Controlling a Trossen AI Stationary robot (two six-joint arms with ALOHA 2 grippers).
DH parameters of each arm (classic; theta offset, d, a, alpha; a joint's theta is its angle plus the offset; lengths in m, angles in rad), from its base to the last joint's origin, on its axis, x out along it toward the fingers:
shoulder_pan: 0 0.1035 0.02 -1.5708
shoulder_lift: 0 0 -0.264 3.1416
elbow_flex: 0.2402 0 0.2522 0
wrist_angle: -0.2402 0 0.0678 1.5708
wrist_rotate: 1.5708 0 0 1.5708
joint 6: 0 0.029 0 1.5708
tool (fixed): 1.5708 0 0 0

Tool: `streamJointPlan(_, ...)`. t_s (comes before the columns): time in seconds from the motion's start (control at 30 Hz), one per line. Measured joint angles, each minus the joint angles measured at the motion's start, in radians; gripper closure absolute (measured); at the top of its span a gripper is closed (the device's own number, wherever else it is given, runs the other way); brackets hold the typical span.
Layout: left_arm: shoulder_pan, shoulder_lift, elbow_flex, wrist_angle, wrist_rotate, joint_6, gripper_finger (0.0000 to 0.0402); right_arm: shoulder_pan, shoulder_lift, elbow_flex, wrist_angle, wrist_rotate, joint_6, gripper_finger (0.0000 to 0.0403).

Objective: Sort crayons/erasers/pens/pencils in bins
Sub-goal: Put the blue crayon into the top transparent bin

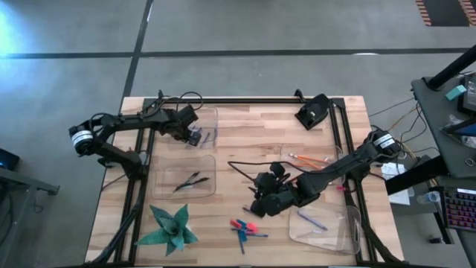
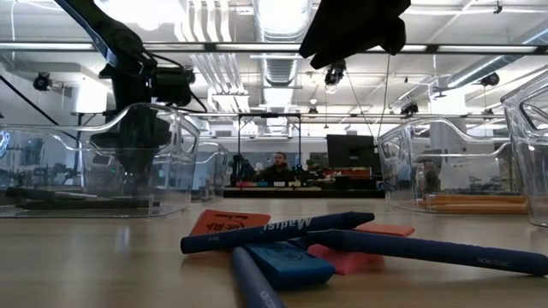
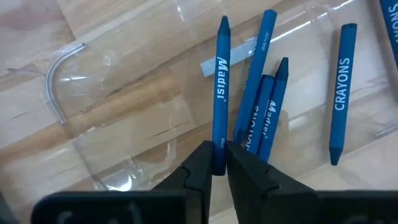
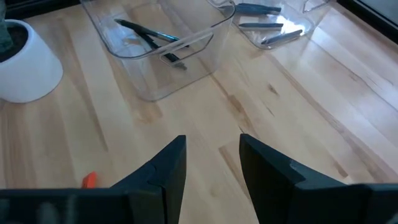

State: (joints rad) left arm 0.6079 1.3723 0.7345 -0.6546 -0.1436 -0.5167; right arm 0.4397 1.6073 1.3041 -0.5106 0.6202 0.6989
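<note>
My left gripper (image 3: 217,163) stands over the far-left bin (image 1: 202,126), shut on a blue crayon (image 3: 220,93). Several more blue crayons (image 3: 267,93) lie on that bin's floor. My right gripper (image 4: 211,168) hangs open above bare table near the middle (image 1: 262,201), touching nothing. Near the front edge, loose blue crayons (image 2: 274,233) lie across a red eraser (image 2: 227,222), a blue eraser (image 2: 287,263) and a pink one (image 2: 360,257). Orange pencils (image 2: 475,204) lie in the far-right bin (image 1: 309,160). Dark pens (image 1: 190,181) lie in the near-left bin. My left gripper pinches the blue crayon's blunt end (image 3: 217,155) between its two fingertips. The fingers come steeply from above, across the crayon. The crayon slants down into the bin, its pointed tip (image 3: 223,25) away from the fingers among the other crayons; whether the tip rests on the floor, I cannot tell.
A near-right bin (image 1: 323,223) holds a blue stick. A green plant in a white pot (image 1: 169,227) stands at the near left. A black block (image 1: 312,112) sits at the far edge, and a dark cable (image 1: 245,167) crosses the middle. Bare wood lies between the bins.
</note>
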Motion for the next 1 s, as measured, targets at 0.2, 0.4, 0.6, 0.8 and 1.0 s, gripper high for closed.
streamJointPlan(0.2, 0.001, 0.000, 0.002, 0.000, 0.000, -0.001, 0.0354, 0.000, 0.000, 0.000, 0.000, -0.003, 0.010, 0.0264)
streamJointPlan(0.4, 0.001, -0.008, 0.029, -0.012, 0.005, -0.001, 0.0330, -0.024, -0.001, 0.000, -0.022, -0.117, 0.110, 0.0264)
streamJointPlan(0.6, 0.001, -0.066, 0.128, -0.048, 0.062, 0.000, 0.0307, -0.063, 0.033, 0.000, -0.053, -0.255, 0.171, 0.0264)
streamJointPlan(0.8, -0.029, -0.148, 0.229, -0.054, 0.243, -0.045, 0.0304, -0.078, 0.090, 0.000, -0.051, -0.355, 0.168, 0.0264)
streamJointPlan(1.0, -0.150, -0.259, 0.303, -0.023, 0.263, -0.046, 0.0304, -0.082, 0.137, 0.000, -0.034, -0.421, 0.164, 0.0264)
